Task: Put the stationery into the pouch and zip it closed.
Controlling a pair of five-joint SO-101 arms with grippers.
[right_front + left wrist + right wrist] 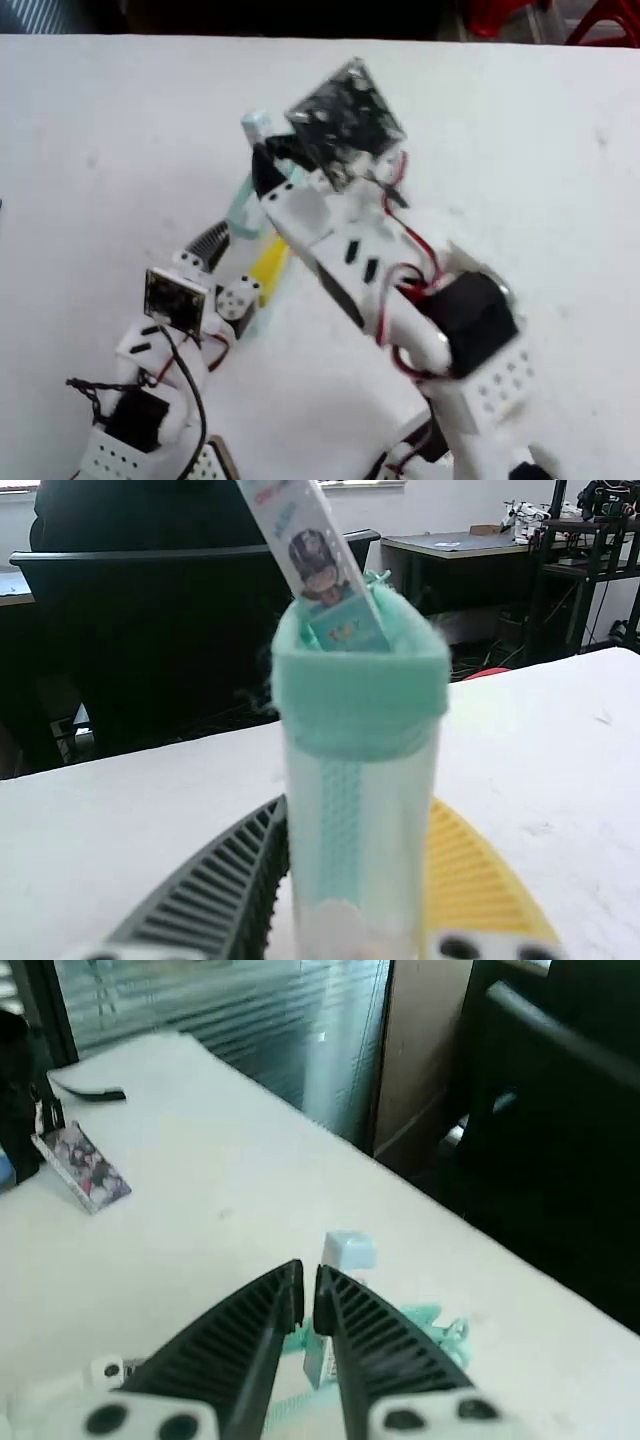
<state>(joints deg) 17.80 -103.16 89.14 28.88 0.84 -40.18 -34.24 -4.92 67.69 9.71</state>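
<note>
Looking down from the high camera, I have the left gripper (250, 240) at the near left of the white table (120, 150). Its grey finger (215, 895) and yellow finger (480, 880) are closed against the two sides of the pouch (360, 760). The pouch stands upright between them, a clear body with a mint-green band round its mouth, a little left of the table's middle. A flat printed strip (315, 555), ruler-like with a cartoon figure on it, sticks out of the open mouth, leaning, with most of its length above the band.

My right arm comes in from the near right and slants across toward the far left, with its wrist camera above the pouch. The right gripper (308, 1285) has its black jaws drawn almost together, only a thin slit between the ribbed faces. The tips sit right at the pouch's upper end, just beside the strip's pale blue tip. Whether they pinch anything there I cannot tell.

From that wrist camera I also see a small card with a printed picture (82, 1167) lying on the table, well apart from the pouch.
</note>
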